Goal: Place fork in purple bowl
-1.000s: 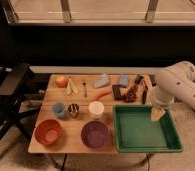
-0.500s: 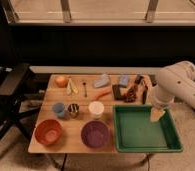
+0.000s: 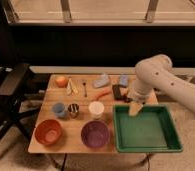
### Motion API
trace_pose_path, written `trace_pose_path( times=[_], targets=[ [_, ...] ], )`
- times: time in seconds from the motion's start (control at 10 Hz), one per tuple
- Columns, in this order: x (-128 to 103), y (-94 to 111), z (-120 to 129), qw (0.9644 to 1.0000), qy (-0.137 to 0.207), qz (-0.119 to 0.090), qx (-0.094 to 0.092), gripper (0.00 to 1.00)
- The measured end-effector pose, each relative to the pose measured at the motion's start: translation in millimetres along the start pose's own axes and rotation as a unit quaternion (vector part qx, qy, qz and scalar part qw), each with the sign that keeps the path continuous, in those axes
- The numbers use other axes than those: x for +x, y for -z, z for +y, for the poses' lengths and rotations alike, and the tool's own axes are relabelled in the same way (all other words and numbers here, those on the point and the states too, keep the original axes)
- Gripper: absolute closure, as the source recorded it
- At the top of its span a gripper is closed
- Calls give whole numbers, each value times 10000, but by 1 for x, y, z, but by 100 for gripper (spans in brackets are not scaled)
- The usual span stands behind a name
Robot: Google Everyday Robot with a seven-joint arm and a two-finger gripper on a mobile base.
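tabletop (image 3: 47, 100) of pale wood, seen from the front and above, with a dark wall and a window ledge behind it. at far left, off the table, stands a black office chair (image 3: 13, 85). on the table's left end an orange-red bowl (image 3: 48, 131) sits at the front edge, a small blue cup (image 3: 58, 109) behind it, and a round orange fruit (image 3: 61, 81) at the back. just right of the fruit lies a pale yellow wedge (image 3: 71, 88), and just beside that the fork (image 3: 84, 89), thin and dark, flat on the wood, running front to back. a metal cup (image 3: 73, 109) and a white cup (image 3: 96, 108) stand in the middle row. the purple bowl (image 3: 95, 134) sits at the front edge, in front of the white cup and well apart from the fork. further right, toward the back, lie a pale blue item (image 3: 102, 80), a carrot (image 3: 103, 93), a second blue item (image 3: 123, 80) and a black-handled tool (image 3: 118, 92). a green tray (image 3: 151, 131) fills the right end. the gripper (image 3: 135, 109) hangs over the tray's back left corner, its pincer released, near the black-handled tool and well right of the fork. the white arm (image 3: 156, 75) rises from it and runs off to the right.
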Motion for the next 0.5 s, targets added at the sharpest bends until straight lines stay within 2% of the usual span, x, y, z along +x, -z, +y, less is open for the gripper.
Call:
trace_pose_path(
  times=[0.1, 0.2, 0.3, 0.5],
  targets=[
    [-16, 3, -15, 9990, -369, -224, 131, 35],
    [-28, 9, -29, 9958, -750, -454, 254, 35],
    [-36, 12, -37, 9933, -942, -584, 313, 35],
    [-39, 12, -39, 9924, -1013, -633, 311, 35]
  ],
)
